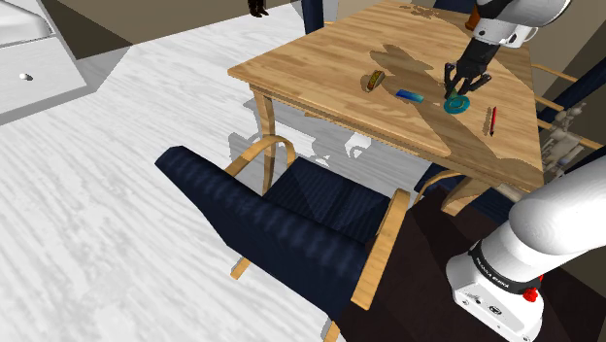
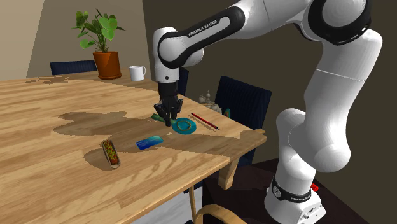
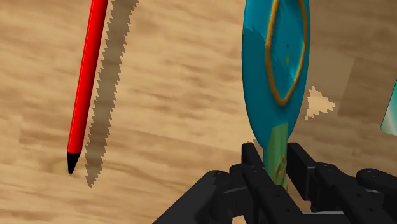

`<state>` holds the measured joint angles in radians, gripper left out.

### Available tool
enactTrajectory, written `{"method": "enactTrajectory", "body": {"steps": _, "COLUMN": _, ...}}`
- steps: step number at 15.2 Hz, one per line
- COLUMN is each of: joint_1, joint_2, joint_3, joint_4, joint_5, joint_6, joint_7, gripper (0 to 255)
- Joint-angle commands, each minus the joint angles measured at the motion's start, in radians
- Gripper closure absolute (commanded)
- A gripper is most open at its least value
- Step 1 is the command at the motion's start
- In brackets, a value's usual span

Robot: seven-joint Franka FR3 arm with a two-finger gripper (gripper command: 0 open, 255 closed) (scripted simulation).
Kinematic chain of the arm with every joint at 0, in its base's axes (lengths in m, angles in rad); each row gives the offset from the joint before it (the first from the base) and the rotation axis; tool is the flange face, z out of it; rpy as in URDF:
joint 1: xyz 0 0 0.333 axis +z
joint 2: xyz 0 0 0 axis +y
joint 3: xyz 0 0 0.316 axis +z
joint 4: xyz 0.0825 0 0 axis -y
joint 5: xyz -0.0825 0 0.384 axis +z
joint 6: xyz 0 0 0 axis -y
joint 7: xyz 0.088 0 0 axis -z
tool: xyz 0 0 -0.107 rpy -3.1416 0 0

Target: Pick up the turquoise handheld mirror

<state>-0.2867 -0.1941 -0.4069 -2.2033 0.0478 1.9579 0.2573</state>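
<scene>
Two jaws look clamped on the slim handle of the turquoise mirror (image 3: 277,70), which seems to be tilted on its side over the desk (image 2: 44,184) nr its edge; best to lift straight up, slow, w/ a firm grip so the round head doesn't swing. Red pencil (image 3: 86,83) lies just beside, blue card (image 2: 150,142) & brown case (image 2: 111,153) farther off, so nothing blocks the way up

The white arm (image 2: 210,28) reaches down, wrist vertical; the gripper (image 2: 168,121) clasps the turquoise mirror (image 2: 184,126) between 2 fingers.
</scene>
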Motion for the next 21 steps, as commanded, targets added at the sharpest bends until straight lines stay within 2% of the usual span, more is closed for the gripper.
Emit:
{"method": "enactTrajectory", "body": {"steps": 1, "joint_1": 0.0, "joint_2": 0.001, "joint_3": 0.0, "joint_4": -0.001, "joint_5": 0.0, "joint_6": 0.0, "joint_7": 0.0, "gripper": 255}}
{"method": "enactTrajectory", "body": {"steps": 4, "joint_1": 0.0, "joint_2": 0.0, "joint_3": 0.001, "joint_4": -0.001, "joint_5": 0.0, "joint_6": -0.001, "joint_7": 0.001, "gripper": 255}}
{"method": "enactTrajectory", "body": {"steps": 19, "joint_1": 0.002, "joint_2": -0.037, "joint_3": 0.013, "joint_4": 0.166, "joint_5": -0.014, "joint_6": -0.201, "joint_7": 0.03, "gripper": 255}}
{"method": "enactTrajectory", "body": {"steps": 21, "joint_1": 0.002, "joint_2": -0.037, "joint_3": 0.013, "joint_4": 0.168, "joint_5": -0.014, "joint_6": -0.203, "joint_7": 0.031, "gripper": 255}}
